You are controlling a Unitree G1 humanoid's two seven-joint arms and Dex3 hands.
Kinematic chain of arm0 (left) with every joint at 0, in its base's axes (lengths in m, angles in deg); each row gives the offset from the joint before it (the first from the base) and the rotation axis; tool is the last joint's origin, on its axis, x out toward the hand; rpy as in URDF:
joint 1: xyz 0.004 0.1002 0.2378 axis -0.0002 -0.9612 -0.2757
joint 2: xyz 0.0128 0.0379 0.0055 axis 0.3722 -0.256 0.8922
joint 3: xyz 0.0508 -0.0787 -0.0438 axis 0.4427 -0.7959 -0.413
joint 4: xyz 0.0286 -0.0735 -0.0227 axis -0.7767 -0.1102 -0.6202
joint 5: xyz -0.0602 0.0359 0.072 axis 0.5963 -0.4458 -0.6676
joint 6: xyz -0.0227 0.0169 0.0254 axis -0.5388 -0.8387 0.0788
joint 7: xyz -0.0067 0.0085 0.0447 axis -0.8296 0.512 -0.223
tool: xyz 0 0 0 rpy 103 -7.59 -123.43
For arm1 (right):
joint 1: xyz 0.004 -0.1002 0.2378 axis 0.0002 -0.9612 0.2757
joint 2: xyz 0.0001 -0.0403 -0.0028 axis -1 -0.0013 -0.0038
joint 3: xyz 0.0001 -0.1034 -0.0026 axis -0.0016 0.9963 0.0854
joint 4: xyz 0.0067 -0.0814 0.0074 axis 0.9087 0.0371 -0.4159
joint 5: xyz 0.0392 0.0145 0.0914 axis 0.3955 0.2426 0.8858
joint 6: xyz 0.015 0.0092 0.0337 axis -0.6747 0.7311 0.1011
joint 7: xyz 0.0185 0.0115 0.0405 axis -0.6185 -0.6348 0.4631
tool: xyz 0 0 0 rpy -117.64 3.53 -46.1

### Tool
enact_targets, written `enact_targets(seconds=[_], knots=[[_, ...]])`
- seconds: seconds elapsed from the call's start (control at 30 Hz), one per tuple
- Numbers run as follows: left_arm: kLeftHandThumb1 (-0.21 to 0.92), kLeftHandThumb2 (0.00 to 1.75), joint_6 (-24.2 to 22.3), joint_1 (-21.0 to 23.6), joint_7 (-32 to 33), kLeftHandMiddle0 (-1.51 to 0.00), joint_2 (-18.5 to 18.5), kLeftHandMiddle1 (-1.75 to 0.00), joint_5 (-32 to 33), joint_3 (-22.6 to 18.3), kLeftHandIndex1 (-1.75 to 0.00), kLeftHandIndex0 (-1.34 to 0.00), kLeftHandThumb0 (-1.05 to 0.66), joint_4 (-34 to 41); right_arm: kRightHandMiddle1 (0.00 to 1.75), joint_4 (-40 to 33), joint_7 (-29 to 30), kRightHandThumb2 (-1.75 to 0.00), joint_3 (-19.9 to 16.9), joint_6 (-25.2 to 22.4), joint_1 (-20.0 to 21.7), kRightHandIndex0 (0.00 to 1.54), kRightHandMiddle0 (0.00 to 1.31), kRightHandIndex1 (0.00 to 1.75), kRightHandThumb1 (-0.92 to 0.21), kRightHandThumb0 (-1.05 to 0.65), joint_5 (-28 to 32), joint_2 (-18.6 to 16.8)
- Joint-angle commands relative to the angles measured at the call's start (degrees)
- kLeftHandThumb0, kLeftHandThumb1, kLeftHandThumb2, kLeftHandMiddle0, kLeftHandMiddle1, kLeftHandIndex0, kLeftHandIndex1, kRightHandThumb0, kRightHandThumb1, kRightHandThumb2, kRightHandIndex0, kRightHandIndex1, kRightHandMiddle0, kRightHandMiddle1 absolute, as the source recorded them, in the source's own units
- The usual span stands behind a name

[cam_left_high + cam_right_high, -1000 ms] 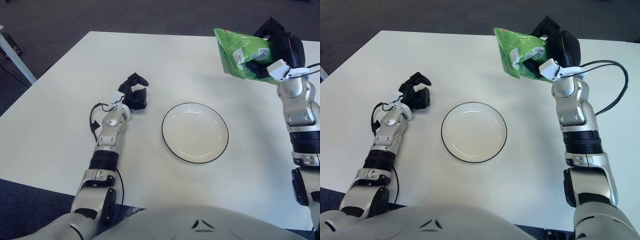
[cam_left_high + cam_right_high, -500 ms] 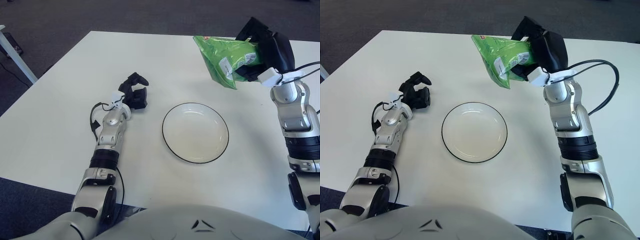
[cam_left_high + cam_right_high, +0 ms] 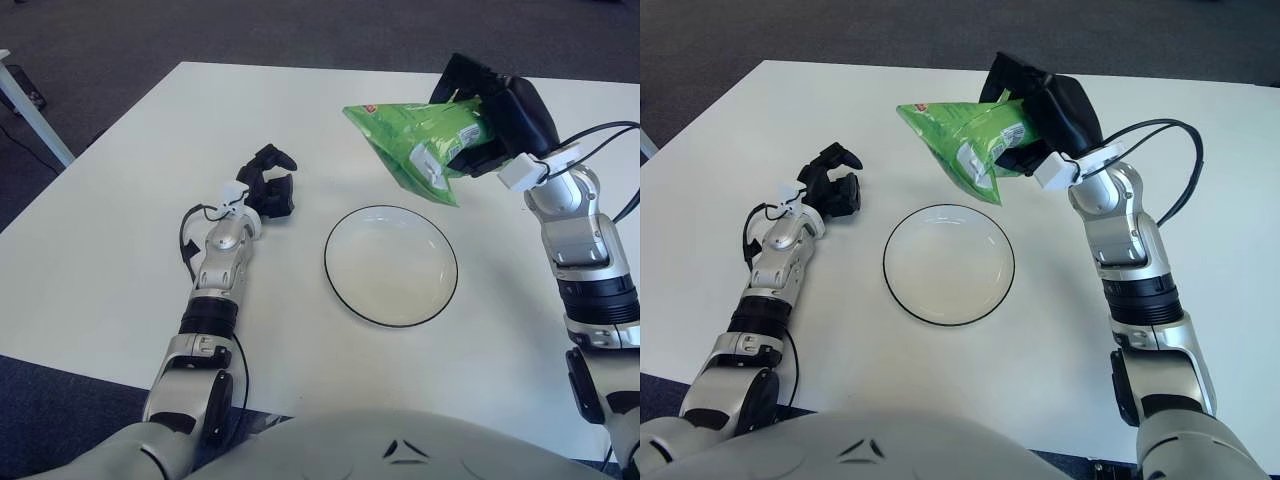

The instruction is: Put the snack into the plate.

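Note:
My right hand [image 3: 492, 118] is shut on a green snack bag [image 3: 418, 146] and holds it in the air, just beyond the far right rim of the plate. The bag hangs out to the left of the hand, its lower corner above the plate's far edge. It also shows in the right eye view [image 3: 965, 142]. The plate [image 3: 391, 266] is white with a thin dark rim and lies flat at the table's middle. My left hand [image 3: 267, 188] rests on the table to the left of the plate, fingers curled and holding nothing.
The white table [image 3: 100, 240] carries only the plate. Dark carpet lies beyond its far and left edges. A white leg of another table [image 3: 30, 110] stands at the far left. A black cable [image 3: 615, 128] loops off my right wrist.
My right hand has carried the snack bag leftward, from the table's far right toward the plate, tilting the bag more horizontal. The left arm has not moved.

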Motion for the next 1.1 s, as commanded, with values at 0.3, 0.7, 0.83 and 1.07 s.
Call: enact_targets(seconds=[0.3,0.7,0.83,1.07], knots=[[0.37,1.25,-1.1,-4.3,-0.6,-1.15,-0.9,-1.75,0.4,-0.1,-1.75,-0.57,-0.46,-3.5,1.75,-3.1,-10.6,-1.36,2.5,2.1,-3.6,1.31,0.64,1.75,-0.28,-0.49,6.9,-0.4],[0.36,1.26,-1.6,-4.5,-0.6,-1.15,-0.9,-1.75,0.3,0.1,-1.75,-0.57,-0.46,-2.9,1.75,0.1,-21.1,-1.40,5.8,8.6,-3.6,1.29,0.67,1.75,-0.25,-0.52,12.3,0.6],[0.36,1.26,-1.5,-4.6,-0.5,-1.15,-0.9,-1.75,0.3,0.1,-1.75,-0.57,-0.46,-2.8,1.75,1.3,-23.8,-1.48,6.5,9.5,-3.5,1.28,0.74,1.75,-0.18,-0.56,13.0,1.0],[0.36,1.26,-1.2,-4.8,-0.5,-1.16,-1.0,-1.75,0.3,0.1,-1.75,-0.58,-0.46,-2.5,1.75,2.1,-27.0,-0.93,7.5,10.6,-2.7,1.27,1.01,1.75,-0.64,-0.76,12.6,2.1]])
